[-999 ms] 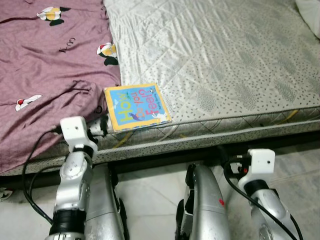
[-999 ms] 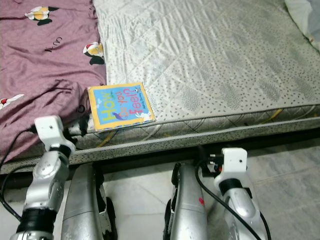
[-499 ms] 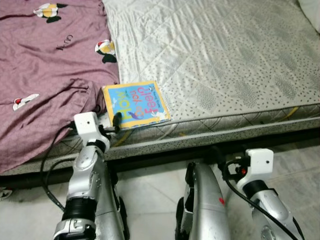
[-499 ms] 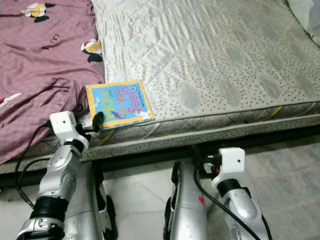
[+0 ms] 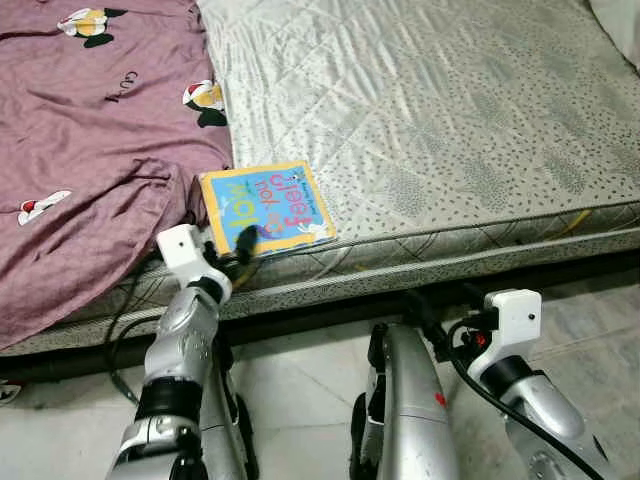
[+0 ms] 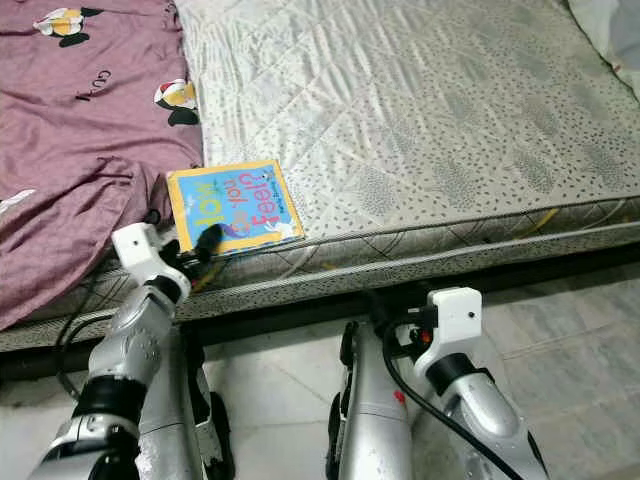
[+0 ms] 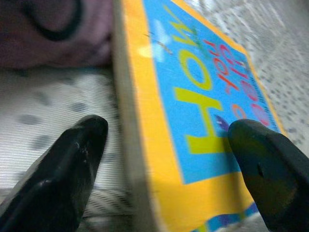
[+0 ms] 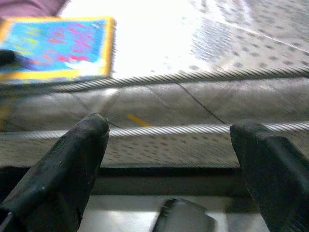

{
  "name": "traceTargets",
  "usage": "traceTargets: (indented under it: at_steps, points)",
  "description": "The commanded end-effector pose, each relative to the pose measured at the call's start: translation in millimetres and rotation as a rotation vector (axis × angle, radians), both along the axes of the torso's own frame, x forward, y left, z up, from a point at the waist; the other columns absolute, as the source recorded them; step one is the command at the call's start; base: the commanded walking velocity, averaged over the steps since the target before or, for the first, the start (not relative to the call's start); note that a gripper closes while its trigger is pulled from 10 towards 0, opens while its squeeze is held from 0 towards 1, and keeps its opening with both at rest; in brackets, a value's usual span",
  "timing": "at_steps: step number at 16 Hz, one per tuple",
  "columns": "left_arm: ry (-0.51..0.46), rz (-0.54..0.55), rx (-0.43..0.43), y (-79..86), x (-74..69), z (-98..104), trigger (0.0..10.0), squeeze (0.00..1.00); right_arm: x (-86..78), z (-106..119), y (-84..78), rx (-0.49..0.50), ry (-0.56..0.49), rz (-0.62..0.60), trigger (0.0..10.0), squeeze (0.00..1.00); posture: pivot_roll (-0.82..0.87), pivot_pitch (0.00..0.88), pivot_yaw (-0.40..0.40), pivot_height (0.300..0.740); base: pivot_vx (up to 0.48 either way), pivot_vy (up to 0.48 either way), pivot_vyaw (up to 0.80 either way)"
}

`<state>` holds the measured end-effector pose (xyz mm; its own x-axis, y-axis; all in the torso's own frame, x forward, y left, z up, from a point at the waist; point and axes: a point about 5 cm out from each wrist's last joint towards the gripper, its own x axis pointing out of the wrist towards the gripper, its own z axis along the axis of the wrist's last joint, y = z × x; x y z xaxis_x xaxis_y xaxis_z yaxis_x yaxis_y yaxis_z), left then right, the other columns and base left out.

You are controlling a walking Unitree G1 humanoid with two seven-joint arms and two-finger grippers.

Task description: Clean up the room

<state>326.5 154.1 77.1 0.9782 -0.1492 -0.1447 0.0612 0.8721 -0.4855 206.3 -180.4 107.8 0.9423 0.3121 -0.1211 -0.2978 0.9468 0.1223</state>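
Now the left gripper [image 7: 166, 145] (jaws spread) straddles the near edge of the book [image 5: 263, 209] on the mattress [image 5: 450, 140], seemingly touching; the right gripper [image 8: 174, 159] hangs released.

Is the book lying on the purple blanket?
No, the book lies on the bare mattress near its edge, beside the purple blanket.

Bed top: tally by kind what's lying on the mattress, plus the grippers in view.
Book: 1, at the near edge, open left gripper straddling its corner
Maroon blanket: 1, on the mattress's left part
Pale pillow: 1, at the mattress's far right corner
Grippers: 2, right gripper open, below the mattress edge
Total: 5
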Motion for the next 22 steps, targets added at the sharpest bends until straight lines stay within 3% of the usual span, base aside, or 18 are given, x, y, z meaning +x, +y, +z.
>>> traceTargets:
  at_steps: [1, 3, 4, 5, 11, 18, 22]
  points:
    - [0.051, -0.037, -0.03, -6.9, -4.1, -12, 10.0, 0.0, -5.9, 6, 4.1, 0.034, 0.002, 0.059, 10.0, 0.0, -0.18, 0.26, -0.061, 0.535, 0.0, 0.0, 0.0]
    - [0.062, -0.048, -0.064, -10.3, -0.3, -12, 10.0, 0.0, -13.2, 14, 10.2, 0.054, 0.021, 0.157, 10.0, 0.0, -0.19, 0.257, -0.06, 0.535, 0.0, 0.0, 0.0]
    - [0.081, -0.043, -0.11, -10.7, 2.0, -13, 6.6, 0.0, -15.4, 13, 11.3, 0.052, 0.038, 0.182, 10.0, 0.0, -0.2, 0.255, -0.059, 0.535, 0.0, 0.0, 0.0]
    - [0.091, -0.046, -0.149, -11.4, 3.4, -13, 0.0, 0.0, -15.8, 11, 10.6, 0.05, 0.053, 0.177, 10.0, 0.0, -0.2, 0.253, -0.059, 0.535, 0.0, 0.0, 0.0]
    - [0.102, -0.058, -0.264, -8.7, 7.3, -13, 0.0, 0.0, -15.2, 7, 9.9, 0.045, 0.077, 0.179, 10.0, 0.0, -0.2, 0.245, -0.053, 0.535, 0.0, 0.0, 0.0]
    - [0.113, -0.134, -0.252, -13.9, 6.3, -13, 0.0, 0.0, -6.1, -12, 5.5, 0.026, 0.092, 0.135, 10.0, 0.0, -0.19, 0.235, -0.047, 0.535, 0.0, 0.0, 0.0]
    - [0.116, -0.144, -0.249, -16.4, 5.7, -15, 0.0, 0.0, -5.3, -11, 4.1, 0.008, 0.075, 0.122, 10.0, 0.0, -0.19, 0.231, -0.045, 0.535, 0.0, 0.0, 0.0]
